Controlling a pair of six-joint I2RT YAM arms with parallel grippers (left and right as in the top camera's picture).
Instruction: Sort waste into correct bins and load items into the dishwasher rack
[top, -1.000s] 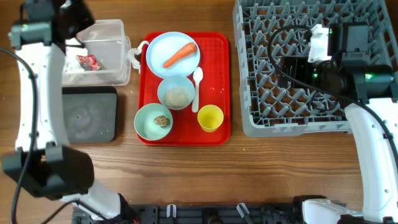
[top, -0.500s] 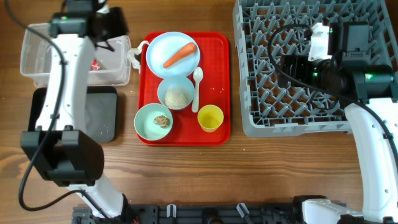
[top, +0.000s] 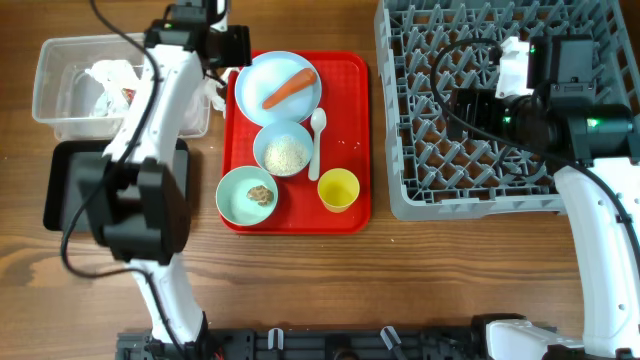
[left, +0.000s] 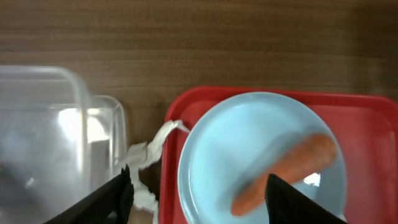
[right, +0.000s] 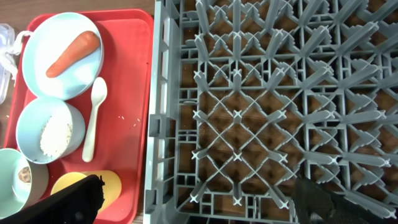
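My left gripper (top: 235, 50) hangs open and empty over the top left corner of the red tray, its jaws (left: 199, 179) spanning the left half of the pale blue plate (left: 255, 155). An orange carrot (left: 283, 171) lies on that plate. The crumpled white-and-red wrapper (top: 110, 80) rests in the clear tub (top: 50, 60). One blue bowl holds rice (top: 284, 152), the other a brown lump (top: 262, 193). A yellow cup (top: 338, 189) and a white spoon (top: 317, 140) lie on the tray. Open and empty, my right gripper (top: 466, 105) hovers over the grey dishwasher rack (right: 261, 93).
The black tray (top: 70, 185) sits in front of the tub at the left. A white paper shred (left: 148, 155) hangs between the tub's corner and the red tray (top: 350, 100). The rack stands just right of the red tray.
My left gripper opened and swung right from above the tub to the plate's edge, leaving the wrapper in the tub. The right arm stayed still.
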